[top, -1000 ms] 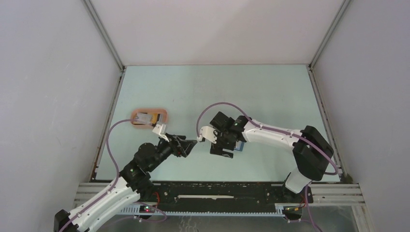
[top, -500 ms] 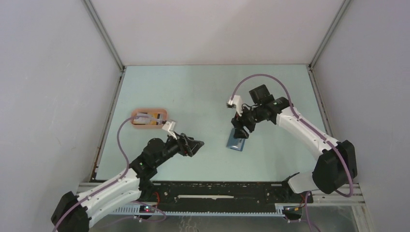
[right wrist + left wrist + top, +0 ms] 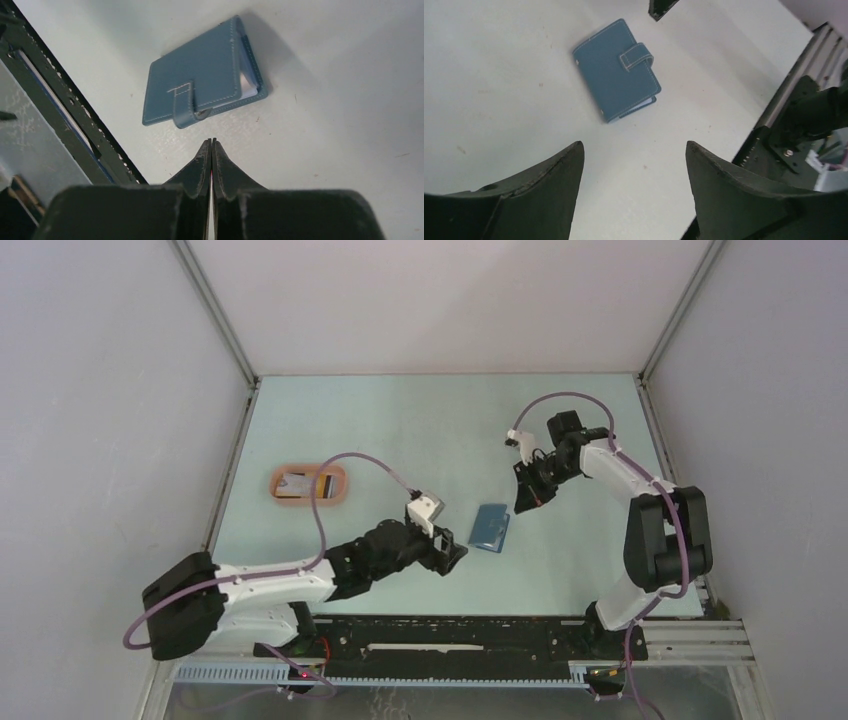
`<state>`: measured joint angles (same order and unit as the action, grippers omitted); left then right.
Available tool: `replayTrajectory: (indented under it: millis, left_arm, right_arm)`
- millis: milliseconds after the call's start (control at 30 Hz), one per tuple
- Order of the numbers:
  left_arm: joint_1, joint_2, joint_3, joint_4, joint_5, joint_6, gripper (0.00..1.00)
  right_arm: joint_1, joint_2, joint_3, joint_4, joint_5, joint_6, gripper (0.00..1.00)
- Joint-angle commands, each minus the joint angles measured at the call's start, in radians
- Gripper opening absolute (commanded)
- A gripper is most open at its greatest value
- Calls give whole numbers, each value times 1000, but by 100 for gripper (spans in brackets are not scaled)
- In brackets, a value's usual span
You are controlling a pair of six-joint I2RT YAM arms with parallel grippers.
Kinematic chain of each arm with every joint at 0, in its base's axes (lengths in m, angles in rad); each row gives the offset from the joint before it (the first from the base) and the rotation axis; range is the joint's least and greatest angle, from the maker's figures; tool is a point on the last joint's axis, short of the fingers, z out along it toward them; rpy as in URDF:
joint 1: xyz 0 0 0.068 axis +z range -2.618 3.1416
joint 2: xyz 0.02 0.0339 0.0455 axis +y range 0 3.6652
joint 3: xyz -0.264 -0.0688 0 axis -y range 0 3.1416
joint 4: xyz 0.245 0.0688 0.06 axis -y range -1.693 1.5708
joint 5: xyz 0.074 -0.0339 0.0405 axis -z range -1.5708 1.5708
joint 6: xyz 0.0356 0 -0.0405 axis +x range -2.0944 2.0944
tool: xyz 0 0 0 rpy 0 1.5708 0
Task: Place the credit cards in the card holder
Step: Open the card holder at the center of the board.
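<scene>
The card holder (image 3: 490,527) lies closed on the table, dark blue with its strap fastened; it also shows in the left wrist view (image 3: 616,70) and the right wrist view (image 3: 200,92). My left gripper (image 3: 456,556) hovers just left of the card holder, open and empty (image 3: 634,145). To the holder's upper right is my right gripper (image 3: 524,502), shut with nothing between its fingers (image 3: 211,141). The credit cards rest in the pink tray (image 3: 345,485) at the left: a whitish one (image 3: 296,483) and a yellow-orange one (image 3: 325,483).
A black rail (image 3: 450,625) runs along the table's near edge, close below the left gripper. Grey walls enclose the table at the left, back and right. The right gripper's tip (image 3: 661,6) pokes into the top of the left wrist view.
The right arm has let the card holder lie, pulled back to the right and shut its jaws. The left arm has swung right, from near the tray to beside the holder.
</scene>
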<state>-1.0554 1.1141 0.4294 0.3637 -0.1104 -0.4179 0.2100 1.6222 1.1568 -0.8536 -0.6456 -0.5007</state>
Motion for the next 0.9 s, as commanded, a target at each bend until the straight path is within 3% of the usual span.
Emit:
replayTrajectory:
  millis: [0, 300, 600, 767, 867]
  left_arm:
    - [-72, 132, 127, 40, -172, 239, 80]
    - [-87, 282, 231, 11, -158, 235, 82]
    - [-80, 248, 185, 65, -159, 152, 87]
    - [-40, 199, 153, 84, -132, 51, 96]
    - [8, 185, 140, 82, -81, -21, 96]
  right_arm:
    - [-41, 66, 43, -12, -40, 57, 4]
    - [-72, 225, 69, 18, -162, 162, 0]
    - [-20, 260, 88, 96, -338, 290, 0]
    - [45, 277, 110, 162, -348, 368, 0]
    - [91, 309, 135, 178, -308, 387, 2]
